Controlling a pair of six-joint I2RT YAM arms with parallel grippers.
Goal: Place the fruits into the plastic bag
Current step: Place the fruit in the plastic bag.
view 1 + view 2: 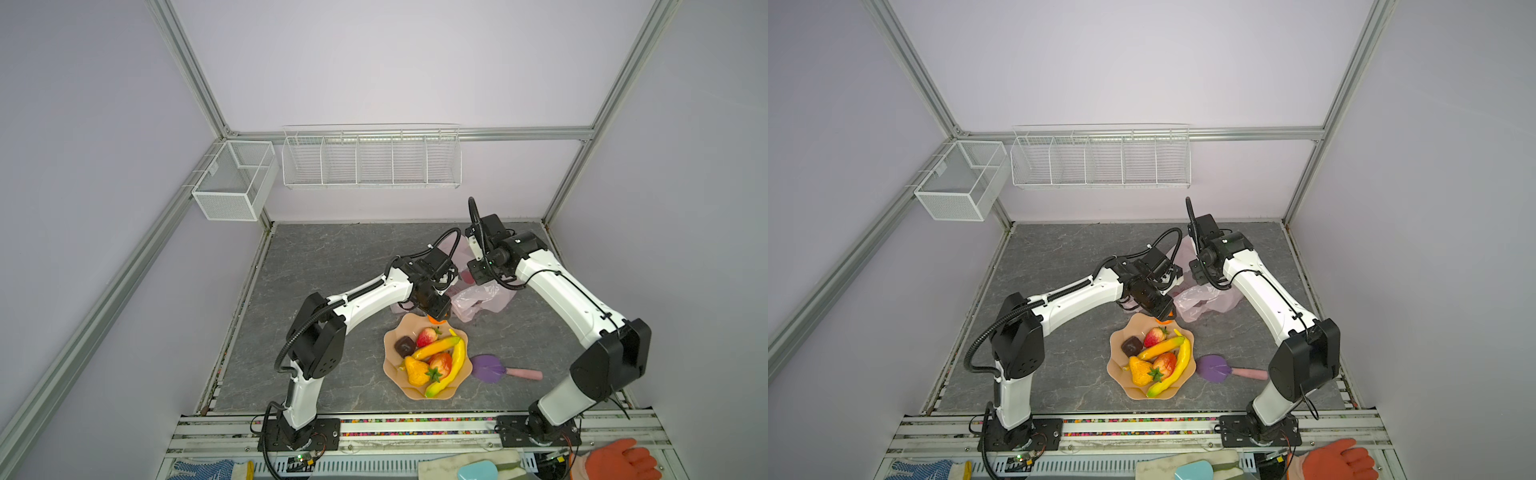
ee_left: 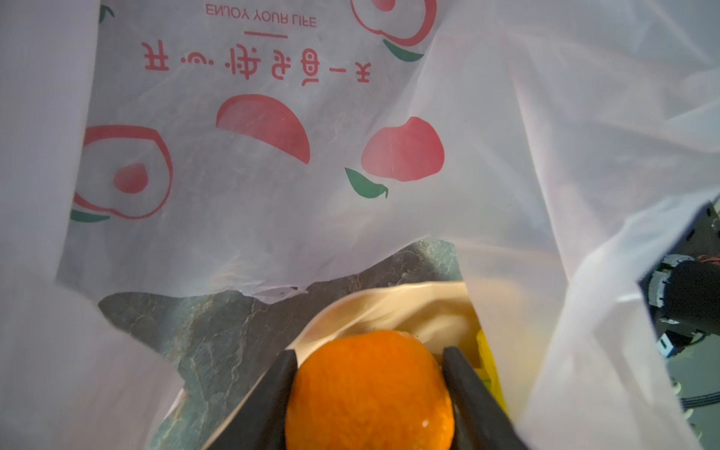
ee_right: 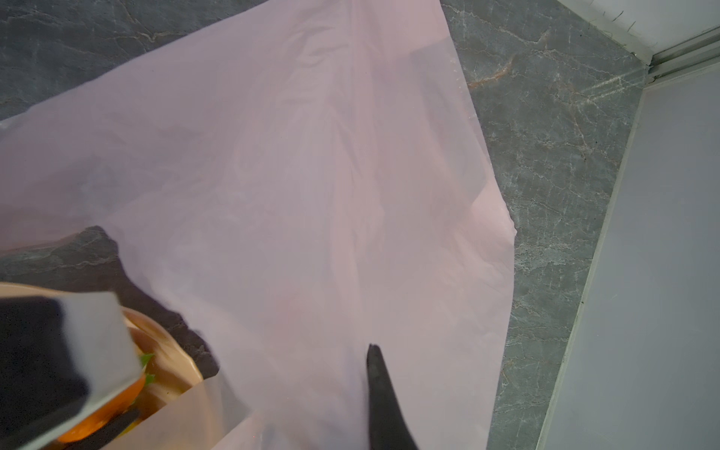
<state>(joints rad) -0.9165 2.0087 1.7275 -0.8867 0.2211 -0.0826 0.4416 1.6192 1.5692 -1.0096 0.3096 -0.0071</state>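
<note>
The left hand (image 2: 369, 350), gripping the tangerine (image 2: 370, 393), sits just near-left of the bag (image 2: 253, 175), whose mouth the closed right hand (image 3: 373, 354) pinches up.

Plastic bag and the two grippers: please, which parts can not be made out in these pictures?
1. The right gripper: the right wrist view shows one finger; plastic bag film covers the other.
2. The tangerine, in the left gripper: cut by the lower edge of the left wrist view; nearly hidden under that gripper in both top views.
3. Inside of the plastic bag: both grippers cover its mouth in both top views; whether fruit lies inside cannot be told.
</note>
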